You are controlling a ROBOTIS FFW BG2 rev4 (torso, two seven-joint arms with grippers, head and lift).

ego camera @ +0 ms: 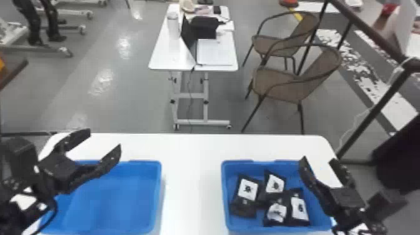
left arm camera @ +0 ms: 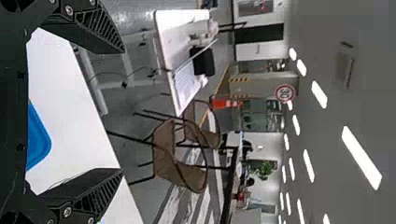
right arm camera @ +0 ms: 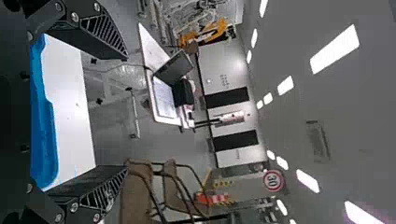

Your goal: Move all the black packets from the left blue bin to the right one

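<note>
Left end effector (ego camera: pixel 104 137) and right end effector (ego camera: pixel 318 159), lower corners: spread wide, empty; best lifted clear of right bin (ego camera: pixel 225 200) before parking.

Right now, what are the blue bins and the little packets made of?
The left blue bin and right blue bin look like hard, smooth plastic: they're evenly coloured with moulded, rounded corners. The black packets seem to be soft plastic film or maybe foil, since they look creased and a bit shiny, with white labels that could be paper.

Ceiling lamps (left arm camera: pixel 361 157) glow white; glare streaks the grey floor (ego camera: pixel 103 81).
</note>
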